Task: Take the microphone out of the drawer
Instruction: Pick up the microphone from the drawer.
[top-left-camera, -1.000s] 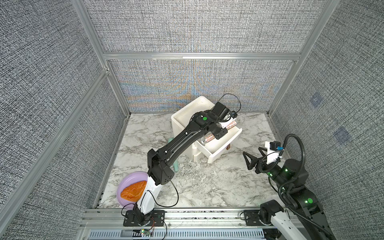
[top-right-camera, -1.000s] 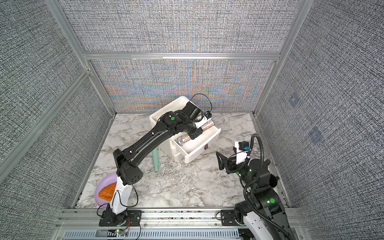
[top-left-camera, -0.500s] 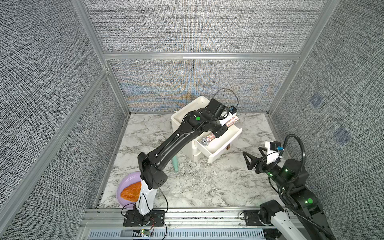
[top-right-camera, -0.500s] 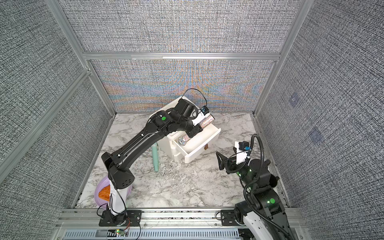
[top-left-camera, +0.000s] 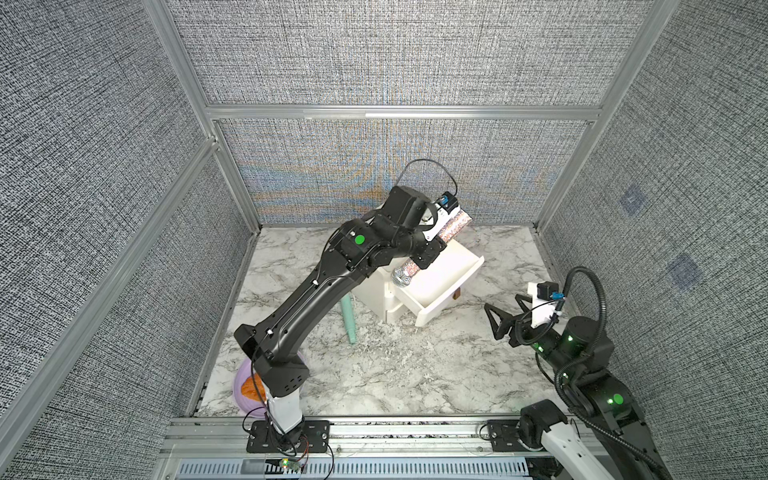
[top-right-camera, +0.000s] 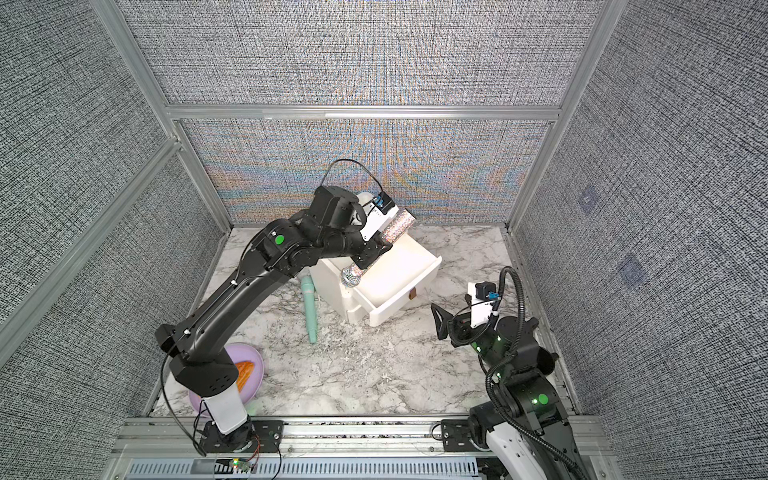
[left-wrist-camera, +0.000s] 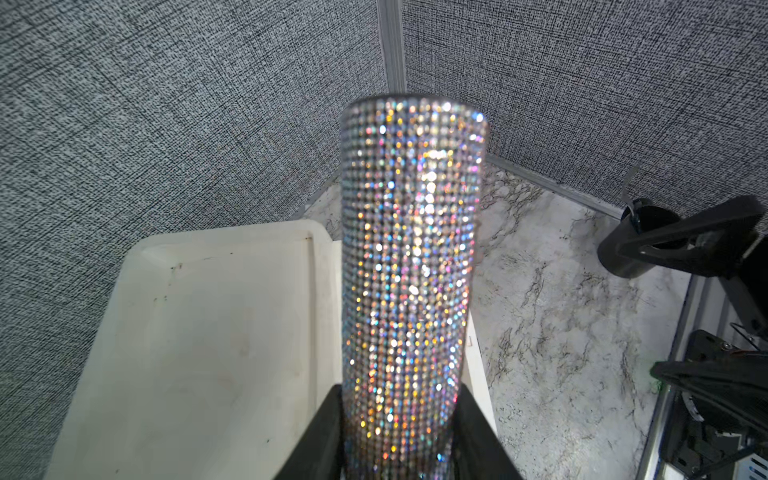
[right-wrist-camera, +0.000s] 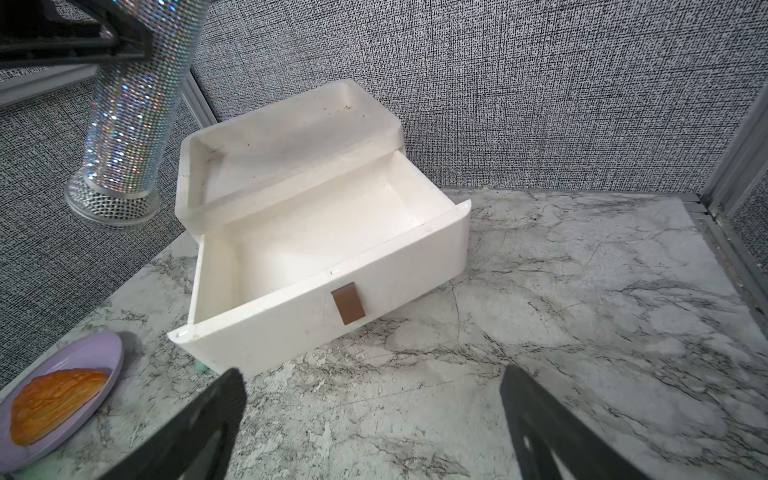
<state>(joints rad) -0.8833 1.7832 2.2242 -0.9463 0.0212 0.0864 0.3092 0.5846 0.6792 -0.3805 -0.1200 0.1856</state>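
I get open desk (right-wrist-camera: 540, 316) between right gripper (right-wrist-camera: 372, 374) and drawer (right-wrist-camera: 415, 266) front. Drawer mouth is reachable from above, except its left edge, where microphone (right-wrist-camera: 133, 104) and left arm (top-left-camera: 307, 299) overhang. Teal stick (top-right-camera: 309, 307) lies along the cabinet's left side.

We see mic (left-wrist-camera: 407, 270) silver w/ rainbow-glitter studs; white drawer (right-wrist-camera: 291, 324) w/ brown tab (right-wrist-camera: 348, 302); worktop (right-wrist-camera: 582, 332) white marble, grey veins; lilac plate (right-wrist-camera: 93, 352), orange pastry (right-wrist-camera: 54, 403); mint stick (top-right-camera: 309, 307); walls (top-left-camera: 374, 62) grey weave.

One glitter microphone (top-left-camera: 454, 223), one teal microphone (top-left-camera: 348, 318), one drawer (top-left-camera: 436, 309), one plate (right-wrist-camera: 89, 351) — one pastry (right-wrist-camera: 58, 397).
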